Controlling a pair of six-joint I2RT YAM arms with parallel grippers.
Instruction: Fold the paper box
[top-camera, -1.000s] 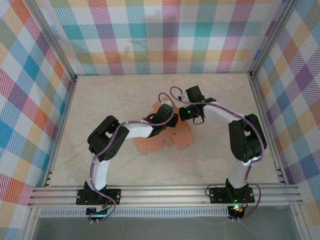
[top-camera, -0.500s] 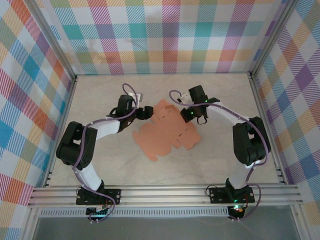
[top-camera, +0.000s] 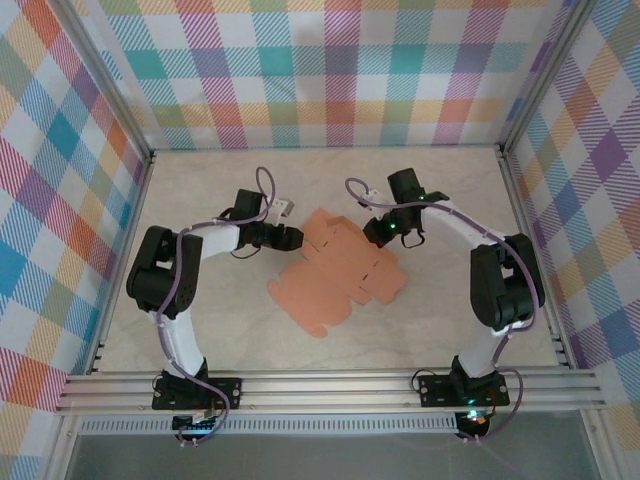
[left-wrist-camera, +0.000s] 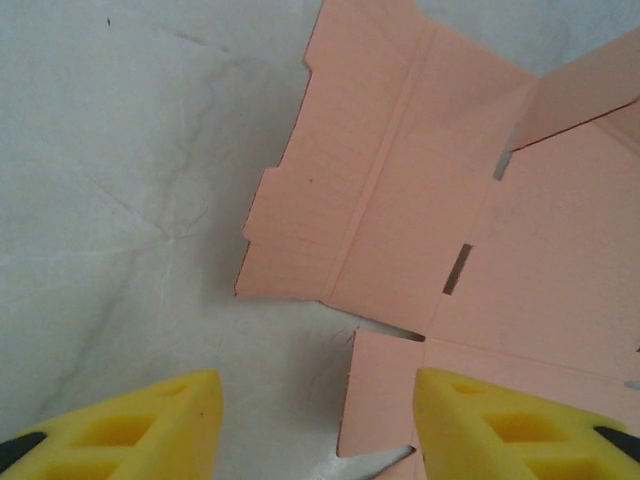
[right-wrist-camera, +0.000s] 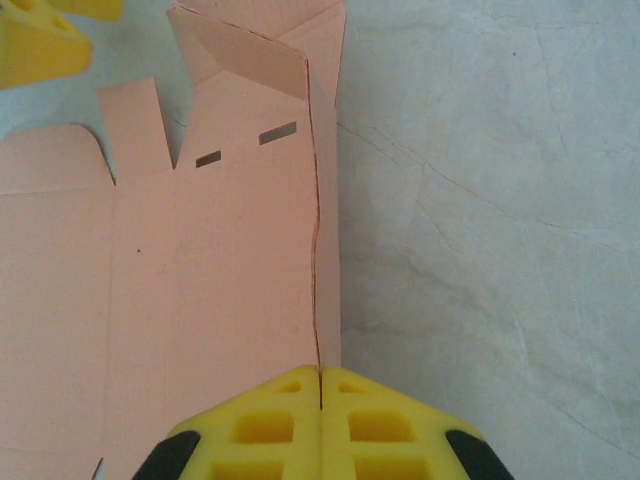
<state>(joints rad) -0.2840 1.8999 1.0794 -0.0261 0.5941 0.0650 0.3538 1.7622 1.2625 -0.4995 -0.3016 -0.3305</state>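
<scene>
A pale, marbled table (top-camera: 200, 320) sat inside bright plaid walls (top-camera: 330, 90), with bare surface on every side of the paper box (top-camera: 340, 270), which lay unfolded at mid-table. The left gripper (top-camera: 294, 238) stood at its far-left edge, fingers apart and holding nothing. The right gripper (top-camera: 384, 232) was pinched tight on its raised far-right edge.

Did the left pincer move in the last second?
Yes. The left pincer slid left off the card, toward the left wall.
</scene>
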